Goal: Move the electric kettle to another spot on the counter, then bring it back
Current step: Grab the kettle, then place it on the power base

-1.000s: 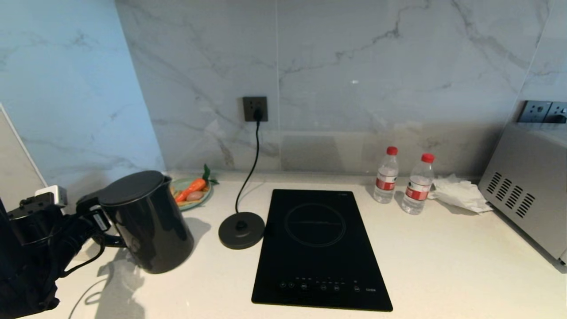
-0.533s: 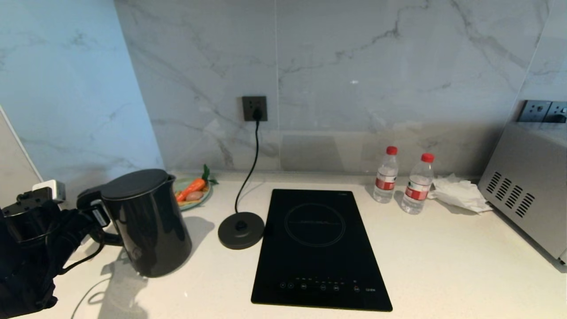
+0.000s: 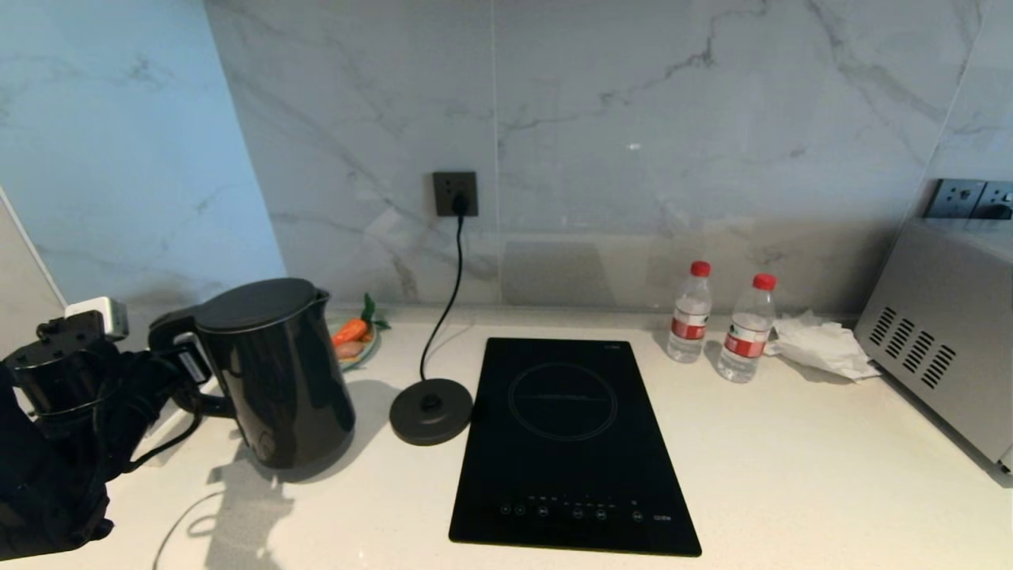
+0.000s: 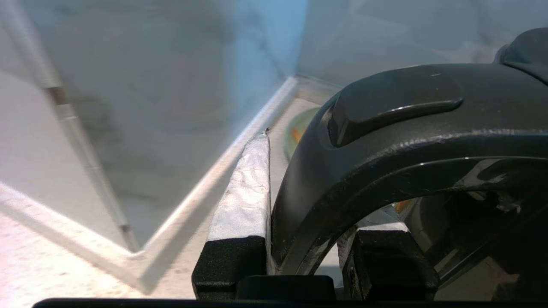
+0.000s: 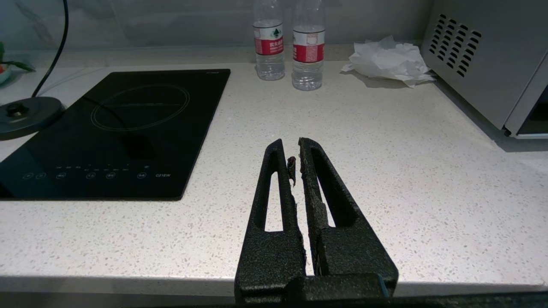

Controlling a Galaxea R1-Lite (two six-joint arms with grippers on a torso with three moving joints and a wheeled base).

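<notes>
The glossy black electric kettle [image 3: 277,372] stands upright at the left of the white speckled counter [image 3: 791,475], its loop handle turned toward my left arm. My left gripper [image 3: 186,366] is shut on that handle. In the left wrist view the electric kettle's handle [image 4: 406,107] arches between the two fingers [image 4: 248,184] of the left gripper [image 4: 317,184]. Whether the kettle's bottom touches the counter I cannot tell. My right gripper [image 5: 291,145] is shut with nothing in it and hangs low over the counter's [image 5: 385,171] front edge.
The round corded base [image 3: 431,410] lies just right of the kettle, beside the black hob [image 3: 570,443]. A plate with a carrot [image 3: 356,336] sits behind the kettle. Two bottles [image 3: 716,321], crumpled tissue [image 3: 823,344] and a grey oven [image 3: 942,332] are at the right. A wall stands close on the left.
My left gripper has carried the kettle to the right and back toward the wall, nearer the round base; it now covers part of the plate. The right arm has stayed still.
</notes>
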